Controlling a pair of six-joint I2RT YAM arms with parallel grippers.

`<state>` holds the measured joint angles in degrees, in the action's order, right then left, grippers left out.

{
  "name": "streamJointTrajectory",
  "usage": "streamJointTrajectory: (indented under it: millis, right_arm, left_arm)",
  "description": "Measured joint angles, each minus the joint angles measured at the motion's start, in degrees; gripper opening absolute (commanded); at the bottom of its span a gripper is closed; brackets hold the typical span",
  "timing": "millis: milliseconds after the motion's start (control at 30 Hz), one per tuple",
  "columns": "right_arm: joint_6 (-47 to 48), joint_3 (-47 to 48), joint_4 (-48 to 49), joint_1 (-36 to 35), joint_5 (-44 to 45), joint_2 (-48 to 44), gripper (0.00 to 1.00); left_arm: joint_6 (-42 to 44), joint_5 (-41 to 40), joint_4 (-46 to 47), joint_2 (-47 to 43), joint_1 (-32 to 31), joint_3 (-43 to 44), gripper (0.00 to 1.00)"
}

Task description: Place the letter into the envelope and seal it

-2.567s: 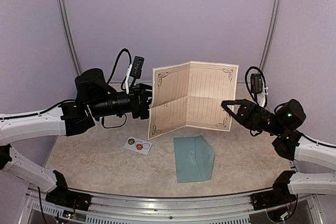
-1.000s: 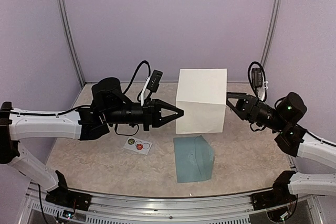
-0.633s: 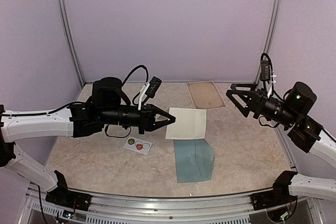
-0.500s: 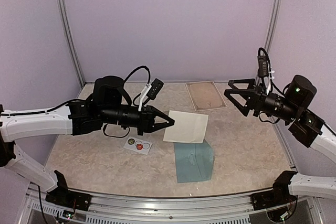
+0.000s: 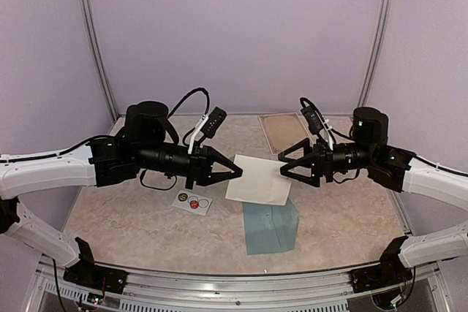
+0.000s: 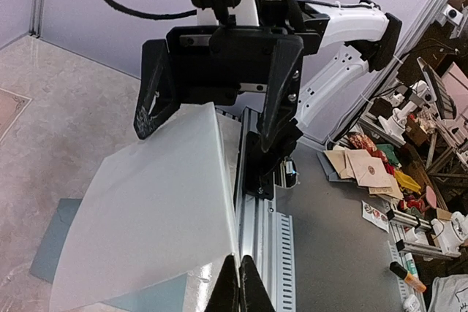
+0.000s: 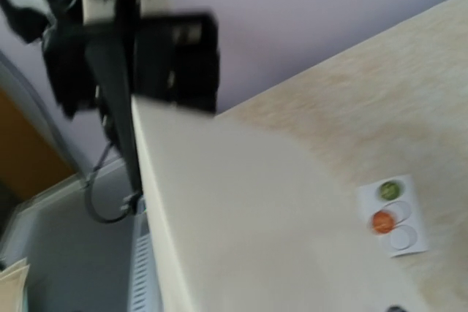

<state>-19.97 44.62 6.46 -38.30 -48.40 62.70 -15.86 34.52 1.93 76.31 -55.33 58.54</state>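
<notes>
Folded letter [image 5: 257, 180] held in the air over the far end of the envelope [image 5: 269, 228].
Its left edge is pinched in the closed left gripper [image 5: 235, 171]; the right gripper [image 5: 287, 166] is spread wide about the right edge, with nothing clamped. The paper is judged light and limp, best taken at the edges.

Left gripper [image 5: 235, 169] pinches the left edge of a folded white paper letter [image 5: 257, 180], above a flat teal paper envelope [image 5: 270, 230]. Right gripper [image 5: 282, 168] gapes at the letter's right edge.
</notes>
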Motion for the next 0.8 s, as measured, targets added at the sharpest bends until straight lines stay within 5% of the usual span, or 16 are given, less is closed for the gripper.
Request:
streamJointTrajectory:
  millis: [300,500,567,600,733,800]
  right_arm:
    - [-4.61,-4.70,8.66,-0.85,-5.95,0.59,0.48]
    - [-7.69,-5.81,15.08,-0.98,-8.17,0.57,0.05]
    - [-8.22,-5.84,16.35,-0.98,-8.46,0.57,0.00]
    - [-8.24,-5.84,16.63,-0.98,-8.48,0.55,0.00]
    - [-7.93,-5.77,15.98,-1.03,-8.24,0.50,0.00]
    - [-6.78,-5.46,13.81,-1.03,-7.52,0.44,0.00]
  left_arm:
    - [-3.19,2.16,6.03,-2.71,0.35,-2.10,0.00]
    - [-4.42,2.60,7.48,-2.86,1.03,-3.26,0.00]
    - [-4.61,2.58,7.45,-2.86,1.22,-3.48,0.00]
    - [-4.70,2.54,7.45,-2.86,1.31,-3.56,0.04]
    - [-3.76,1.77,6.01,-3.06,2.12,-3.61,0.50]
    - [-2.78,0.07,2.97,-3.72,3.02,-3.54,0.65]
